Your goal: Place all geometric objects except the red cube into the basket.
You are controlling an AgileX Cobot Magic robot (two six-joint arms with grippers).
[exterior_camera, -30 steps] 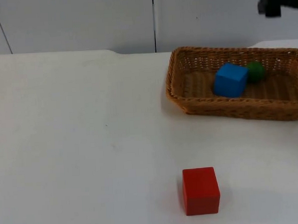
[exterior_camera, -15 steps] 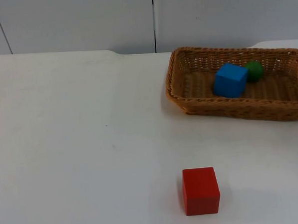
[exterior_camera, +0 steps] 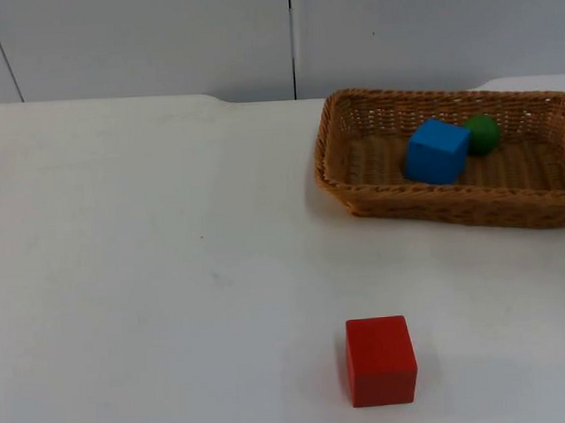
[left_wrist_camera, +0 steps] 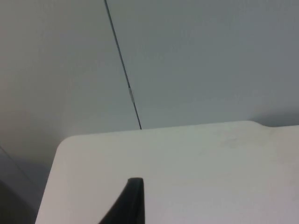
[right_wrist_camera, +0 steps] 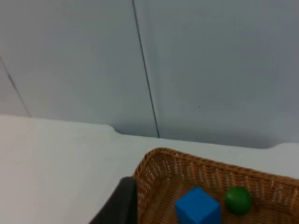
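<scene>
From the top, the job looks done: the blue cube (exterior_camera: 438, 150) and the green ball (exterior_camera: 483, 134) lie in the wicker basket (exterior_camera: 357, 193), the ball at two o'clock from the cube. The red cube (exterior_camera: 380, 360) sits alone on the white table (exterior_camera: 153, 275), at six o'clock from the basket. The left gripper (left_wrist_camera: 133, 200) waits over bare table; I cannot tell if it is open. The right gripper (right_wrist_camera: 122, 200) hangs just outside the basket rim, with the blue cube at three o'clock from it; I cannot tell its state either.
</scene>
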